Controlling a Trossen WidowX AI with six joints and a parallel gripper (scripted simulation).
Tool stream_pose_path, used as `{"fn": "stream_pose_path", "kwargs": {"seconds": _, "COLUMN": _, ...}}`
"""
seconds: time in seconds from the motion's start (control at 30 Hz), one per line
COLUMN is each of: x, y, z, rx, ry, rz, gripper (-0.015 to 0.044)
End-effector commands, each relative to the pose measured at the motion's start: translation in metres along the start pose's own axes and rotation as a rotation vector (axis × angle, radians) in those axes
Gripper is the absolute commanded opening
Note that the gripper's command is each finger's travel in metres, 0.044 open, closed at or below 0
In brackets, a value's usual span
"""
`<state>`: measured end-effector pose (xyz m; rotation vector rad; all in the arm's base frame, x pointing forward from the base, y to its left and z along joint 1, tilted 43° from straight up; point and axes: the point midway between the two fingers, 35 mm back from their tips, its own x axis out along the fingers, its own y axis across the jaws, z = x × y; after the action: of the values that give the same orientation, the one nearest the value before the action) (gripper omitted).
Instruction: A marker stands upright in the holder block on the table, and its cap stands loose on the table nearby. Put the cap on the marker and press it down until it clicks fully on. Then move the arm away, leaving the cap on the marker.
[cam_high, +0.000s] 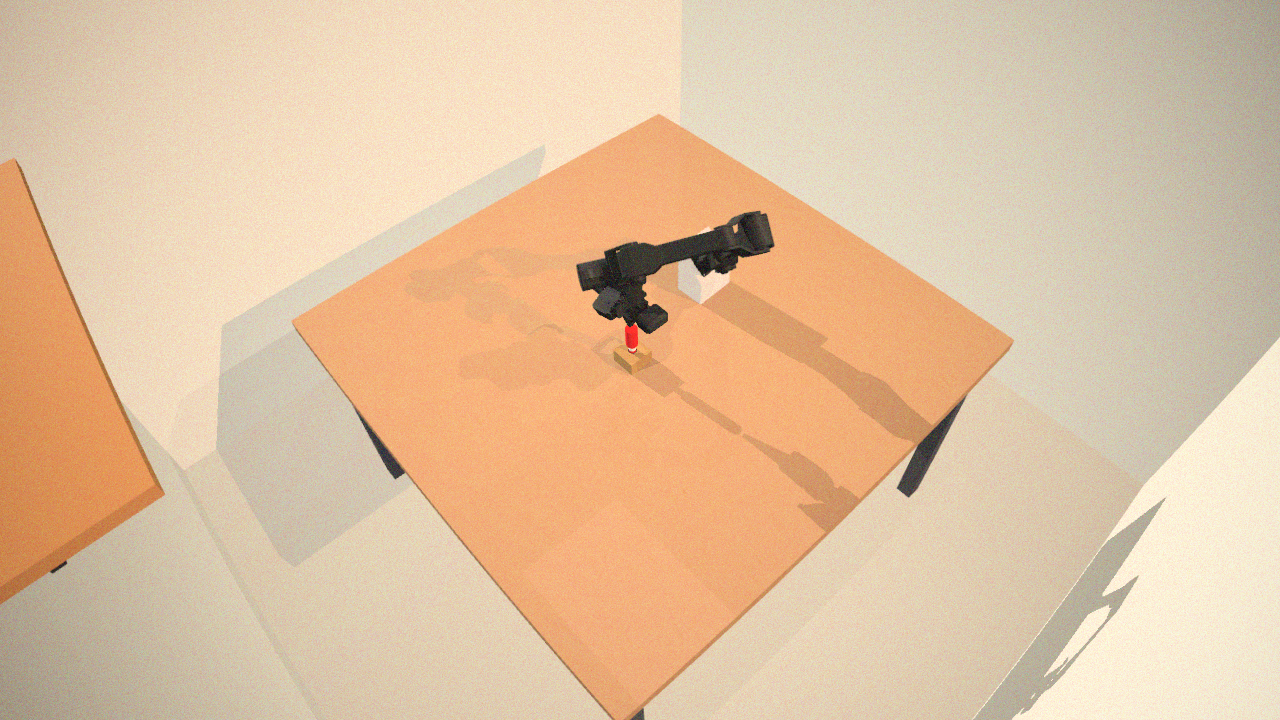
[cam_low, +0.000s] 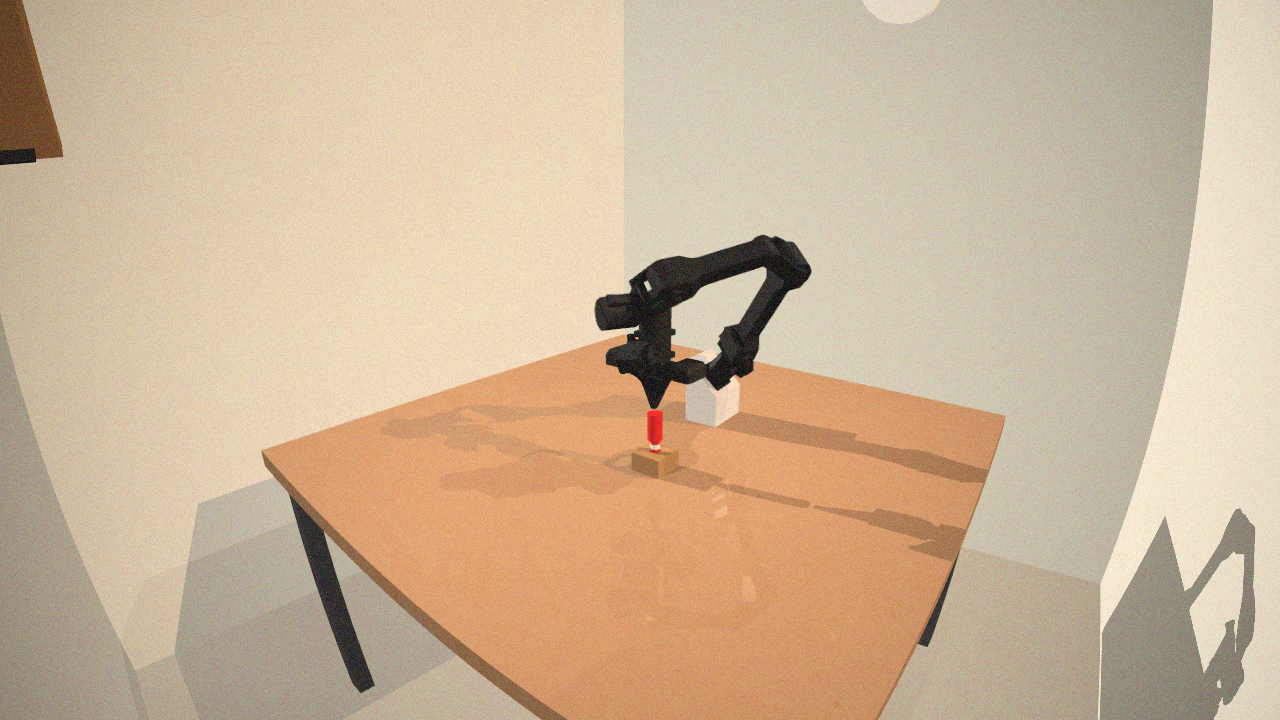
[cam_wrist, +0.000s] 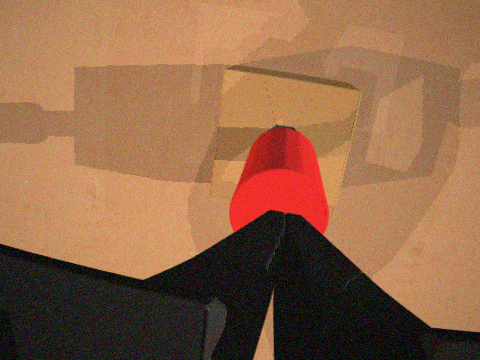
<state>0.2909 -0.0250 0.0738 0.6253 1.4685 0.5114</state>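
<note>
Because the red cap (cam_low: 654, 424) already sits on the marker (cam_low: 654, 444) in the holder block (cam_low: 654, 462), there is nothing left to pick up — it only needs a push from above. It looks like a small, light, stiff plastic tube with a smooth, probably slippery wall, so its flat top is the place to bear on, not its sides. The gripper (cam_low: 655, 400) hangs directly above the block, jaws clenched together on nothing, forming a blunt point just over the cap's top — whether they touch is hard to tell. An off-centre push could tilt the marker.
</note>
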Motion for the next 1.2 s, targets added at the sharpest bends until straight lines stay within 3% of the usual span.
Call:
{"fn": "stream_pose_path", "kwargs": {"seconds": 0.0, "x": 0.007, "y": 0.001, "z": -0.001, "rx": 0.007, "ry": 0.002, "rz": 0.007, "gripper": 0.0000}}
{"fn": "stream_pose_path", "kwargs": {"seconds": 0.57, "x": 0.013, "y": 0.000, "z": 0.001, "rx": 0.000, "ry": -0.004, "rz": 0.000, "gripper": 0.0000}}
{"fn": "stream_pose_path", "kwargs": {"seconds": 0.8, "x": -0.066, "y": -0.002, "z": 0.002, "rx": 0.004, "ry": -0.002, "rz": -0.004, "gripper": 0.0000}}
{"fn": "stream_pose_path", "kwargs": {"seconds": 0.93, "x": -0.074, "y": -0.001, "z": 0.001, "rx": 0.004, "ry": -0.002, "rz": -0.003, "gripper": 0.0000}}
{"fn": "stream_pose_path", "kwargs": {"seconds": 1.17, "x": -0.074, "y": -0.001, "z": 0.001, "rx": 0.004, "ry": -0.002, "rz": -0.003, "gripper": 0.0184}}
